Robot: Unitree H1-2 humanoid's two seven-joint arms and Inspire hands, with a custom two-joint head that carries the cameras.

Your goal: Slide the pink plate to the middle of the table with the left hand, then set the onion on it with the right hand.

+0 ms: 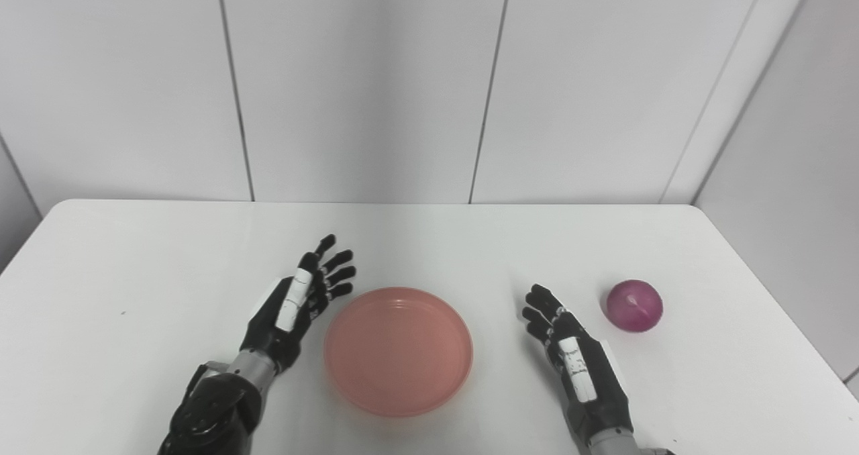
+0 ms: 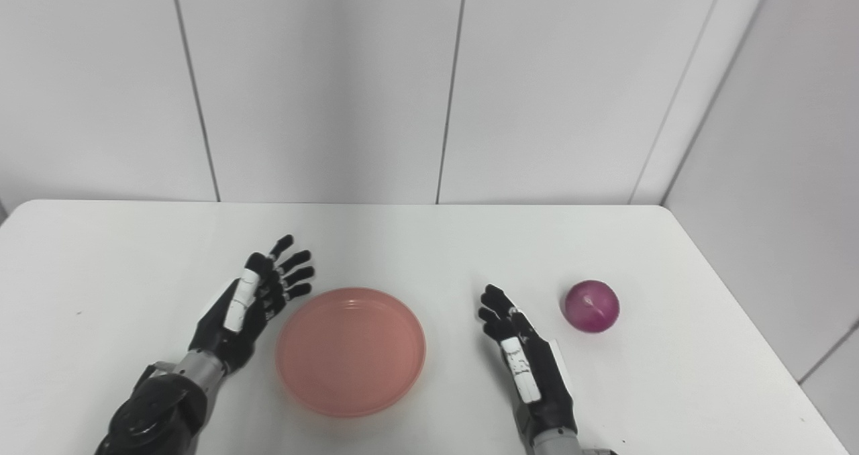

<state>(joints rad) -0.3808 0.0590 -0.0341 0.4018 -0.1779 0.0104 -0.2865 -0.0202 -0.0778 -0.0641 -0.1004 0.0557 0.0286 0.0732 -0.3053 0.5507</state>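
Smooth matte white table [image 1: 134, 254] with rounded corners, set against pale panelled walls. Near its middle, toward the near edge, a round pink plate [image 1: 398, 351]: shallow, glossy like plastic, with a low raised rim and a flat floor, nothing in it. To the right of the plate, well apart from it, a purple-red onion [image 1: 634, 305]: nearly round, smooth and shiny skin with a pale streak on top, resting on the table.

Just left of the plate, the left hand [image 1: 295, 304]: black segmented shell with a white strip along the back, grey metal wrist. Fingers [image 1: 333, 274] straight and spread apart, pointing away and slightly right, holding nothing; tips just past the plate's upper-left rim. Cannot tell whether the side of the hand touches the rim or stands just clear of it.

Between the plate and the onion, nearer the onion, the right hand [image 1: 570, 354], of the same black and white build. Fingers [image 1: 540, 307] loosely apart and a little curled, pointing away and slightly left, holding nothing. Onion just right of and about level with those fingertips, apart from them.
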